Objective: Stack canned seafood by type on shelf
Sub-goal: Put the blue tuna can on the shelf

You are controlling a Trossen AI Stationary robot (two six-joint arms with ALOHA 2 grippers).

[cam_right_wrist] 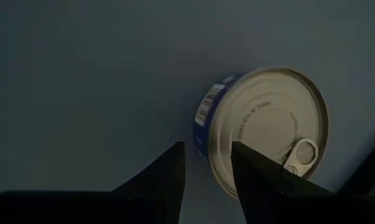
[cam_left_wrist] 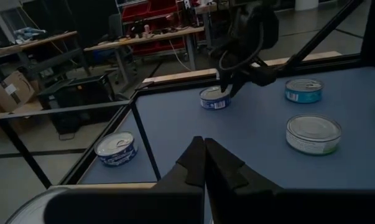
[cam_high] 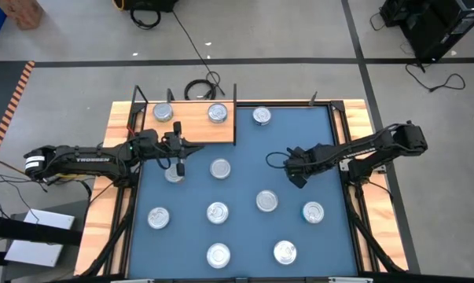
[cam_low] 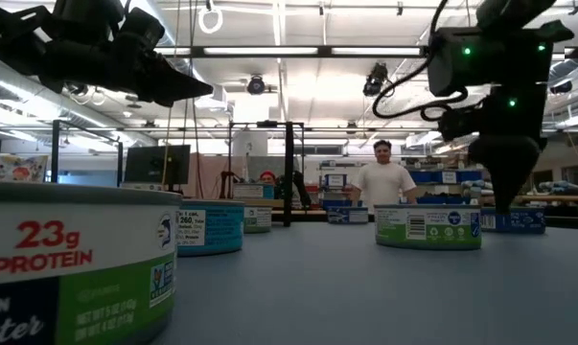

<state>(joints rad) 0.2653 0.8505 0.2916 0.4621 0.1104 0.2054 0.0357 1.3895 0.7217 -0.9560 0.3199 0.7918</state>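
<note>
The right gripper (cam_high: 297, 178) hovers with fingers parted and empty near the mat's (cam_high: 244, 236) middle, the left gripper (cam_high: 179, 165) shut and empty beside the shelf (cam_high: 193, 126), which holds two tins (cam_high: 217, 113).

The tins (cam_high: 220, 167) had shiny metal lids and glossy paper labels; the shelf (cam_high: 194, 122) was light wood, the mat (cam_high: 244, 189) matt blue.

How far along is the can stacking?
Early. Two cans sit on the shelf; about nine lie on the blue mat. The right pincer, part open and empty, hovers near a can. The left pincer is shut, empty.
</note>
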